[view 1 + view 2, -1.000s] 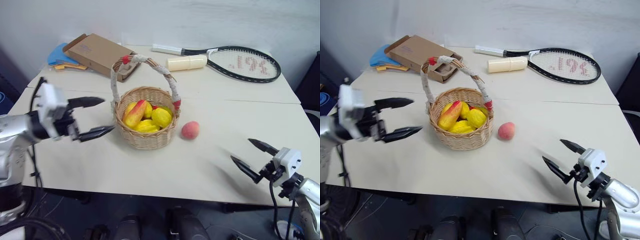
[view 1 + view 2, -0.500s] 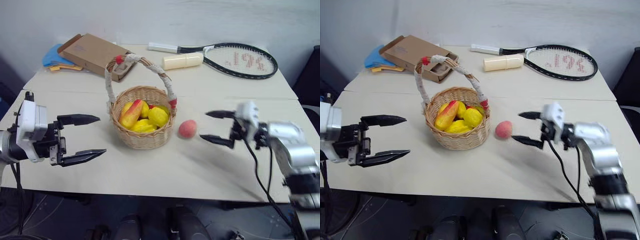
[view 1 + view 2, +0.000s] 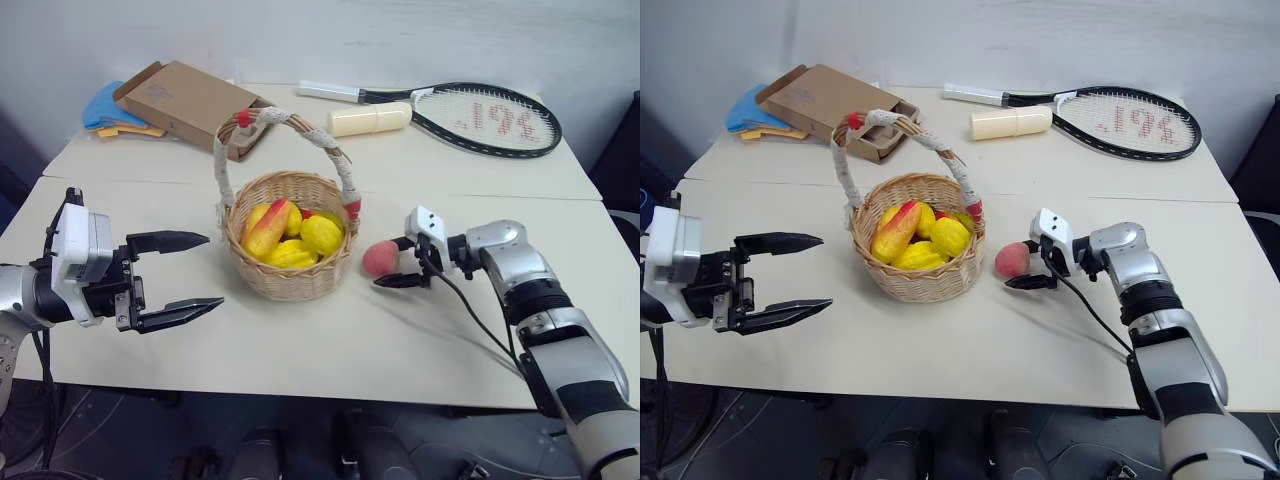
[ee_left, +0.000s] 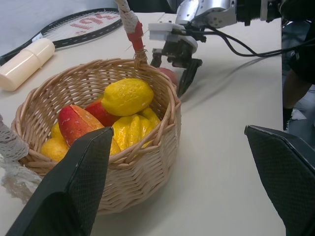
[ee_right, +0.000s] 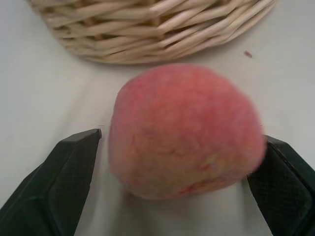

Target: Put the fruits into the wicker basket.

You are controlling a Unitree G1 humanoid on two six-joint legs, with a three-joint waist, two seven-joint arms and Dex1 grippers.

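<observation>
Right gripper (image 3: pixel 398 262), jaws wide, straddling pink peach (image 3: pixel 380 258) at centre frame, wicker basket (image 3: pixel 290 270) just left; left gripper (image 3: pixel 180 272) idle, wide open, lower left.

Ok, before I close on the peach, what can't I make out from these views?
- Peach: whether the right gripper fingers touch it yet; the right wrist view leaves one side unclear.
- Peach in the left wrist view: mostly hidden behind the basket rim.
- Fruits at the basket's bottom: covered by the top ones, so no count.
- Left gripper: open, beside the basket.
</observation>
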